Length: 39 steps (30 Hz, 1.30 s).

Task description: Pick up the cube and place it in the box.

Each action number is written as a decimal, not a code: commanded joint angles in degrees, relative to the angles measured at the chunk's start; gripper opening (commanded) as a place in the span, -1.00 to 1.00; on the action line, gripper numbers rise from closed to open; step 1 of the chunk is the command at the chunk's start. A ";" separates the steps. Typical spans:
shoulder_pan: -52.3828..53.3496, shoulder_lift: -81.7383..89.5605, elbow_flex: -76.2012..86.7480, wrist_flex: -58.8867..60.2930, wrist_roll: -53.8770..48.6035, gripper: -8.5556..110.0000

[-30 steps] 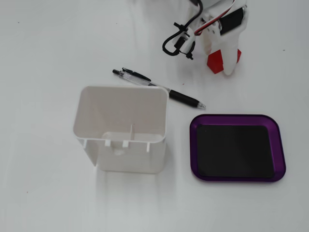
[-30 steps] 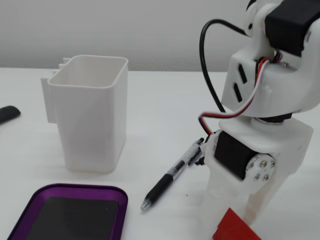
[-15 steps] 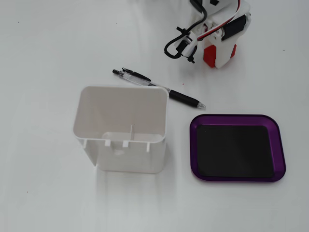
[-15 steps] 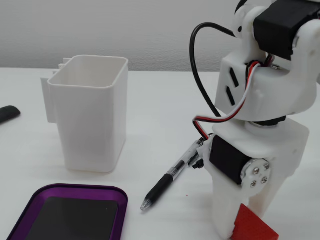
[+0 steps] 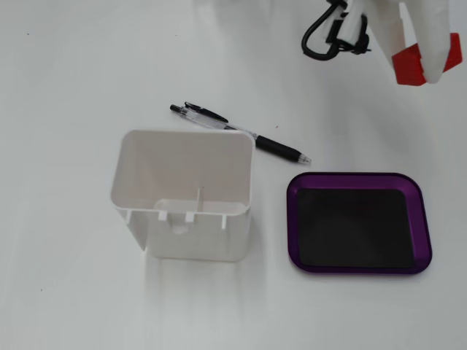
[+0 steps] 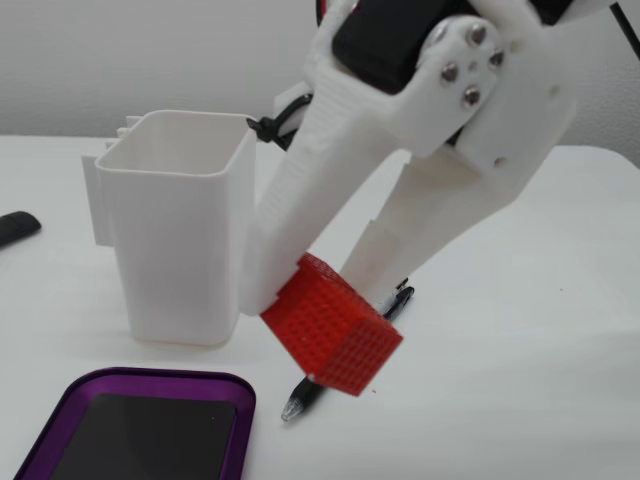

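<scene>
Gripping studded red cube (image 6: 332, 324), white plastic gripper (image 6: 325, 300); glossy purple-rimmed box (image 5: 357, 222).

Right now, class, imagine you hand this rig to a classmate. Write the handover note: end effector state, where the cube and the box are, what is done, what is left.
End effector: shut on the cube, which is lifted clear of the table.
Cube position: in a fixed view it sits near the top right, beyond the pen, not over the box.
Box: purple-rimmed tray, nothing on its black floor, beside the white container.
Done: cube picked up.
Left: carry it over the box, lower, release, then retreat.
</scene>
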 commanded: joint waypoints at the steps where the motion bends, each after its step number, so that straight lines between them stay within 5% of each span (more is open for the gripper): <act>1: 0.44 -3.87 -4.13 -3.78 0.35 -0.87; 18: 5.19 -38.06 -41.22 3.25 3.96 -0.87; 25: 5.01 -41.92 -45.97 9.05 9.14 -0.87; 39: 5.19 -42.36 -46.76 9.23 4.04 -0.86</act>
